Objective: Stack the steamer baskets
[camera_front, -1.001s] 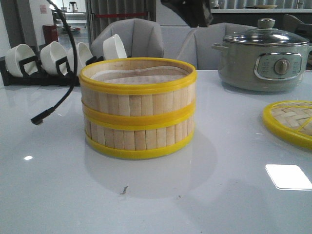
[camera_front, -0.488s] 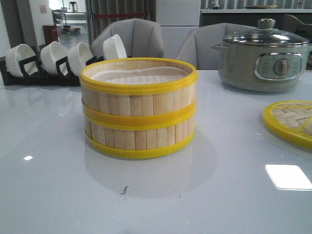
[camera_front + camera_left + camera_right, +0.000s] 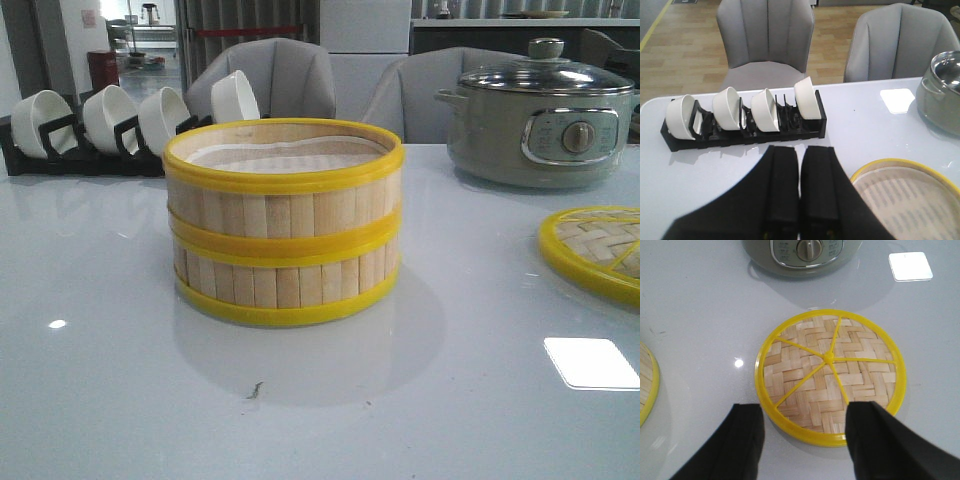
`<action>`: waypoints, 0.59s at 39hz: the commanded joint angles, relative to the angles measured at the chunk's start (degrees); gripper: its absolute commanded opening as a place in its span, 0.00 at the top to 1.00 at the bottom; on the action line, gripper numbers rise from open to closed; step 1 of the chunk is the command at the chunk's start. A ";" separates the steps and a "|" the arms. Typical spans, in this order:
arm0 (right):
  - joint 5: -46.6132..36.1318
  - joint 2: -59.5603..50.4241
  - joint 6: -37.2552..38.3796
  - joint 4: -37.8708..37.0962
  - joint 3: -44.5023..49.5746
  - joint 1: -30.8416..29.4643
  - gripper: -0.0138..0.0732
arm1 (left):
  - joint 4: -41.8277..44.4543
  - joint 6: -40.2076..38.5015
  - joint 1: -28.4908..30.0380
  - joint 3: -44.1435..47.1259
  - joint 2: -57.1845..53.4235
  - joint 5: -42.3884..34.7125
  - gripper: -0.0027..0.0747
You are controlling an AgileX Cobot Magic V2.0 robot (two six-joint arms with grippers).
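Baskets (image 3: 284,220) found stacked one on the other mid-desk (image 3: 120,400), rims aligned, no hand touching them; stacking judged complete. Left hand (image 3: 800,192) closed and empty, raised well above the stack; right hand (image 3: 805,440) spread wide and empty above the lid (image 3: 830,374) by the right edge. Advised: withdraw both without brushing the stack.
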 commanded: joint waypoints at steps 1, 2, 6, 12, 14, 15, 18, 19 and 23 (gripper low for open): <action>-4.67 -0.66 -0.21 0.30 -1.80 -0.02 0.29 | 0.87 -0.39 0.14 6.26 -6.58 -8.67 0.85; -4.67 -0.66 -0.21 0.30 -1.80 -0.02 0.29 | 1.02 -0.39 0.14 8.88 -8.19 -9.75 0.85; -4.62 -0.66 -0.21 0.30 -1.80 -0.02 0.29 | 1.02 -0.39 0.14 17.70 -14.35 -13.51 0.85; -4.62 -0.66 -0.21 0.30 -1.80 -0.02 0.30 | 1.02 -0.39 0.14 30.16 -22.41 -18.86 0.85; -4.67 -0.66 -0.21 0.30 -1.80 -0.02 0.31 | 1.02 -0.39 0.14 33.65 -24.46 -20.36 0.85; -4.67 -0.66 -0.21 0.30 -1.80 -0.02 0.32 | 1.02 -0.39 0.14 35.44 -25.74 -20.86 0.85; -4.67 -0.66 -0.21 0.30 -1.80 -0.02 0.35 | 1.02 -0.83 0.14 39.69 -28.49 -22.60 0.85; -4.67 -0.66 -0.21 0.35 -1.80 -0.02 0.36 | 1.02 -1.52 0.14 41.27 -29.53 -23.19 0.85; -4.67 -0.66 -0.21 0.40 -1.80 -0.02 0.37 | 1.02 -3.11 0.14 46.29 -32.79 -25.29 0.85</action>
